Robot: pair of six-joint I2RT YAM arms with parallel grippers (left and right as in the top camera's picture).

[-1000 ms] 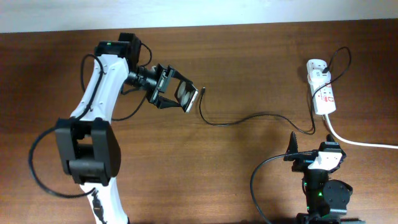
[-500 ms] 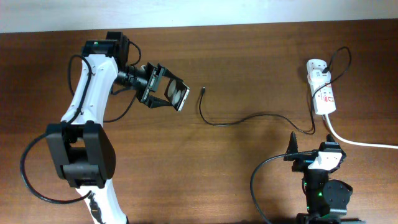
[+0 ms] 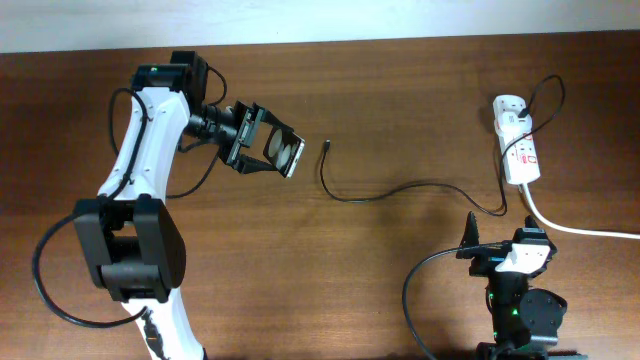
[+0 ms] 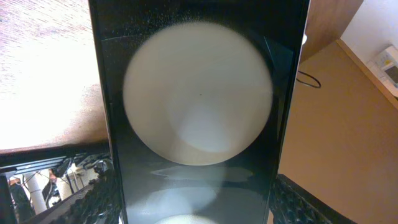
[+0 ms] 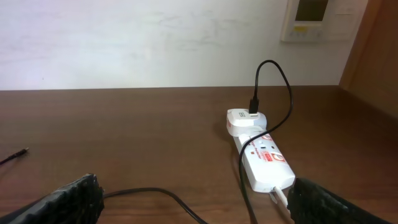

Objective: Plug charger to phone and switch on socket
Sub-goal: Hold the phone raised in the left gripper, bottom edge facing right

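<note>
My left gripper [image 3: 262, 153] is shut on the black phone [image 3: 283, 153] and holds it above the table at the left. In the left wrist view the phone [image 4: 199, 112] fills the frame between my fingers [image 4: 87, 205], its screen showing round white reflections. The thin black charger cable [image 3: 400, 187] lies on the table, its connector tip [image 3: 328, 145] just right of the phone and apart from it. It runs to the white socket [image 3: 518, 150] at the right, also in the right wrist view [image 5: 264, 158]. My right gripper [image 3: 505, 250] is open and empty near the front edge.
The socket's thick white cord [image 3: 585, 228] runs off the right edge. A white wall and a wall panel [image 5: 311, 18] stand behind the table. The cable's middle loop [image 5: 155, 196] lies on the wood just ahead of my right gripper.
My left gripper drew the phone to the left, away from the connector tip, then stayed still over the last half second. The right arm has not moved.
</note>
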